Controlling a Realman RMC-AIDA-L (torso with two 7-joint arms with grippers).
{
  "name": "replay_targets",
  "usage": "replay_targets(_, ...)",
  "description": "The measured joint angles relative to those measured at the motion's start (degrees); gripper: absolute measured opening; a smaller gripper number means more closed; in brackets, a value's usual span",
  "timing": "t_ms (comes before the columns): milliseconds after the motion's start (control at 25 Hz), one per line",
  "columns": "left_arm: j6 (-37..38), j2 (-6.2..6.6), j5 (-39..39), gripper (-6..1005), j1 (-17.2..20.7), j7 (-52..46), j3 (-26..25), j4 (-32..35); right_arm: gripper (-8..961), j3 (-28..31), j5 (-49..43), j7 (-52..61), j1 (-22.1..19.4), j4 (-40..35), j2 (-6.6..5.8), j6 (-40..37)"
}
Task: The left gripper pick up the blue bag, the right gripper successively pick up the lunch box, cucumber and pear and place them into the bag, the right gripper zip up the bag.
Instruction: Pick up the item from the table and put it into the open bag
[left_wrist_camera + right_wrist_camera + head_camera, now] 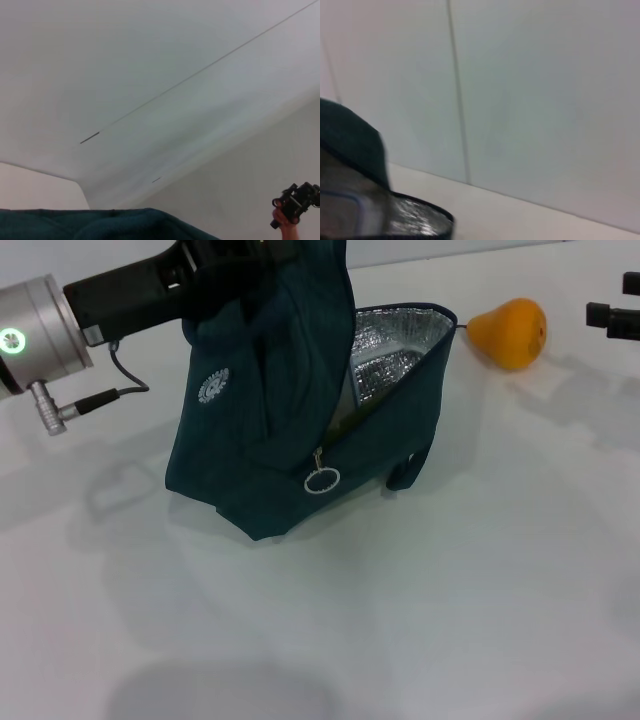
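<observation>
The blue bag (270,440) hangs from my left gripper (222,270), which is shut on its top edge at the upper left of the head view. The bag's mouth gapes, showing the silver lining (390,355). Its zipper ring pull (322,480) dangles at the front. In the right wrist view a clear, blue-rimmed shape, the lunch box (342,210), lies inside the bag (355,145). The pear (510,332) rests on the table just right of the bag. My right gripper (615,312) pokes in at the right edge, beside the pear. The cucumber is out of view.
A white table (480,590) spreads in front of and to the right of the bag. The left arm's cable and plug (75,405) hang left of the bag. A pale wall (530,90) stands behind the table.
</observation>
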Motion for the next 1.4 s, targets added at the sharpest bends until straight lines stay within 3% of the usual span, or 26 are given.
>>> replay_targets(120,-0.3,0.00,0.0,52,-0.1,0.2,0.0,-0.4,757,-0.4,-0.4,-1.3,0.1,0.6,0.35,3.9)
replay_targets(520,-0.7,0.15,0.0,52,-0.2,0.7,-0.3,-0.4,758,-2.7,-1.2,-2.9,6.5,7.3,1.60,18.7)
replay_targets(840,-0.7,0.25,0.0,52,-0.2,1.0,-0.4,-0.1,758,-3.3,-2.0,-2.6,14.6,18.0,1.10,27.7)
replay_targets(1240,-0.7,0.36,-0.1,52,0.1,1.5,-0.4,0.1,754,-4.3,-2.5,-1.8,17.2,23.8,1.05,30.0)
replay_targets(1400,-0.5,0.36,-0.1,52,0.2,1.5,-0.3,0.1,753,-7.5,-2.6,2.0,16.5,24.6,0.35,29.6)
